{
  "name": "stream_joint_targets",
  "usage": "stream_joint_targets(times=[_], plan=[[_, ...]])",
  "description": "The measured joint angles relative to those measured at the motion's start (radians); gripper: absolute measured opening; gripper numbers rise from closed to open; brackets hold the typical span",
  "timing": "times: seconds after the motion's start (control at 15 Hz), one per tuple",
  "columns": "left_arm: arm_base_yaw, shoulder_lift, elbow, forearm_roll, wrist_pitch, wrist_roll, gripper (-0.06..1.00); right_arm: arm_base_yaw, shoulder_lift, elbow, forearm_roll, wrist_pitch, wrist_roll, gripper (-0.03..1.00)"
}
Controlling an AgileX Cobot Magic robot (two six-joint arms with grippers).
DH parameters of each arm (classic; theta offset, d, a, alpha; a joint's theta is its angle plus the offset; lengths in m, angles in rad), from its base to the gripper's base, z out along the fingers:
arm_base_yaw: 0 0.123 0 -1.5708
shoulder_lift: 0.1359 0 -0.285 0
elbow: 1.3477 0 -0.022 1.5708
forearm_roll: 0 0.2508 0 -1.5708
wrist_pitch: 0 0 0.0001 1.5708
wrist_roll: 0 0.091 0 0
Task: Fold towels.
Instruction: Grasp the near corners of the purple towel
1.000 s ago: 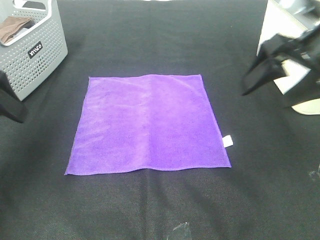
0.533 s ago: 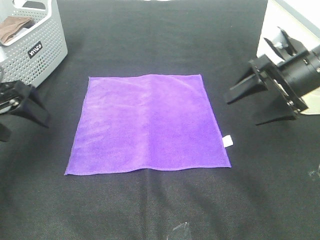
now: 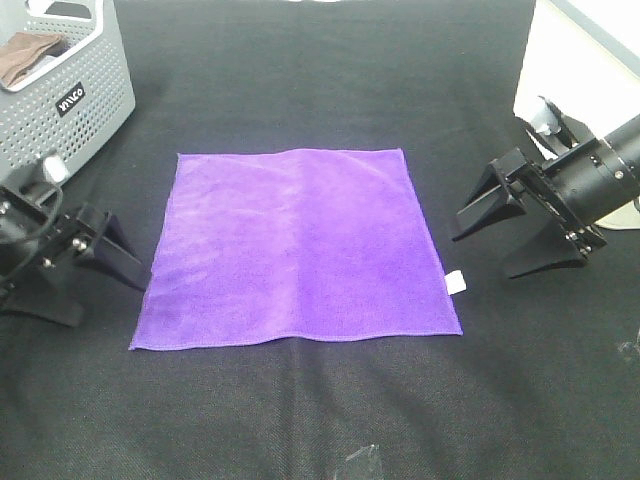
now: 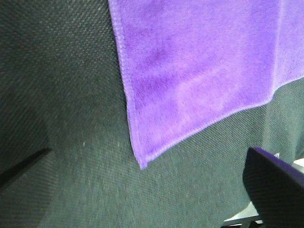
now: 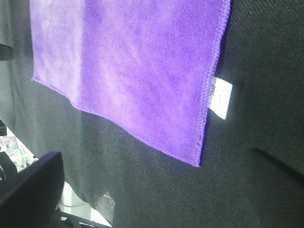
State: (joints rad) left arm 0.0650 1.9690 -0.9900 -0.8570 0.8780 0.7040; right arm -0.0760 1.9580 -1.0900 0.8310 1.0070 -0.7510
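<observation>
A bright purple towel [image 3: 300,250] lies flat and spread out on the black tabletop, its small white tag [image 3: 456,282] on the right edge near the front corner. My left gripper [image 3: 112,303] stands open just left of the towel's front-left corner, holding nothing. In the left wrist view that corner of the towel [image 4: 199,61] lies between the spread fingers [image 4: 275,180]. My right gripper [image 3: 482,257] is open and empty just right of the towel's right edge, near the tag. The right wrist view shows the towel [image 5: 133,66], its front-right corner and the tag [image 5: 221,98].
A grey perforated basket [image 3: 70,90] with a brown cloth [image 3: 25,55] inside stands at the back left. A white object [image 3: 570,60] sits at the back right. Clear plastic scraps lie near the front edge [image 3: 360,462] and the right edge [image 3: 630,348].
Both arms have come in and down toward the towel: the left gripper moved right to the front-left corner, the right gripper moved left and lower beside the right edge. The towel has not moved.
</observation>
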Motion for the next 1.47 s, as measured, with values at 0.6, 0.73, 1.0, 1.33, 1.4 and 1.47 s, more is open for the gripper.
stream_joint_targets(times=[0.6, 0.73, 1.0, 1.33, 1.4, 1.47], plan=[[0.000, 0.087, -0.013, -0.111, 0.037, 0.130, 0.99, -0.002, 0.140, -0.007, 0.014, -0.067, -0.001, 0.95], [0.000, 0.087, -0.013, -0.108, 0.040, 0.134, 0.99, -0.005, 0.150, -0.010, 0.024, -0.058, -0.001, 0.95], [-0.001, 0.096, -0.018, -0.108, 0.040, 0.093, 0.99, -0.007, 0.160, -0.012, 0.050, -0.054, -0.001, 0.94], [-0.131, 0.118, -0.031, -0.127, -0.003, 0.011, 0.94, 0.122, 0.194, -0.018, 0.107, -0.099, -0.001, 0.78], [-0.160, 0.118, -0.032, -0.129, -0.023, -0.007, 0.92, 0.157, 0.195, -0.018, 0.109, -0.116, -0.001, 0.74], [-0.182, 0.118, -0.032, -0.132, -0.034, -0.018, 0.90, 0.183, 0.195, -0.018, 0.105, -0.133, -0.001, 0.67]])
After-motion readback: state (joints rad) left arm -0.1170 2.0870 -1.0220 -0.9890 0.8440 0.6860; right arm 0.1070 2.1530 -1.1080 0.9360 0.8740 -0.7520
